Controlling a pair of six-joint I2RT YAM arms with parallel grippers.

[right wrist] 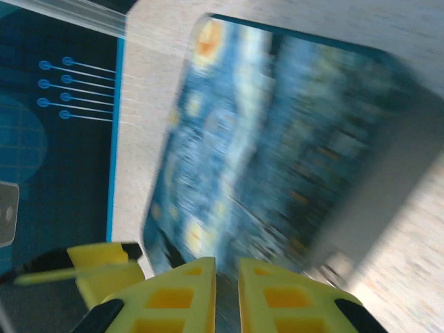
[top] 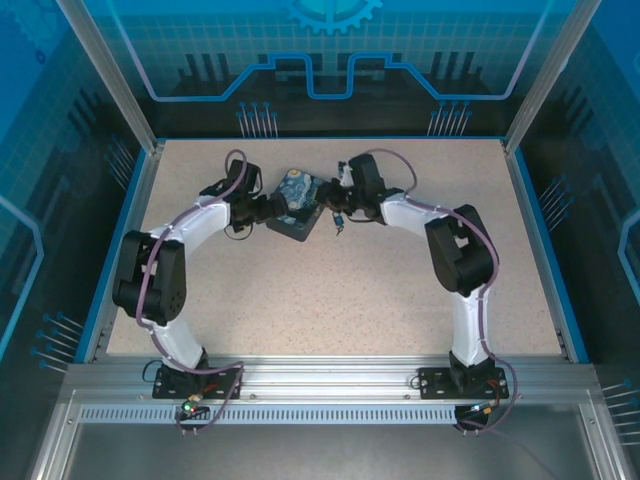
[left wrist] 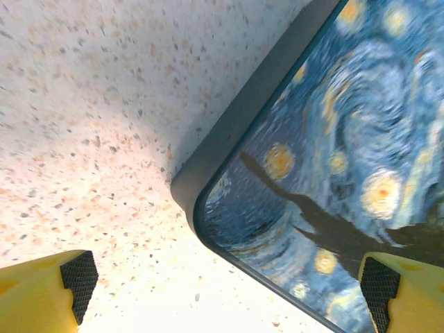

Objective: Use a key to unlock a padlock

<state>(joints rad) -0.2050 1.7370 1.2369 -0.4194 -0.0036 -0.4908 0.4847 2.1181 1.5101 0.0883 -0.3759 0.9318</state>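
Observation:
The blue-and-yellow painting-print box (top: 297, 200) lies on the table between my two grippers. My left gripper (top: 268, 208) is at its left corner, wide open (left wrist: 229, 284), with the box corner (left wrist: 208, 208) between the black pads (left wrist: 78, 277). My right gripper (top: 333, 203) is at the box's right side. In the blurred right wrist view its yellow fingers (right wrist: 180, 298) are nearly together (right wrist: 227, 277) on a thin dark sliver, apparently the key (right wrist: 226, 305). A small blurred metal piece (right wrist: 336, 267) on the box's grey side may be the padlock. A tiny dark thing (top: 338, 222) hangs under the right gripper.
The speckled table (top: 330, 300) has open room in front of the box. Blue rims (top: 535, 230) and transparent walls bound it on the sides and back. My left gripper's yellow finger (right wrist: 104, 267) shows near the right fingers.

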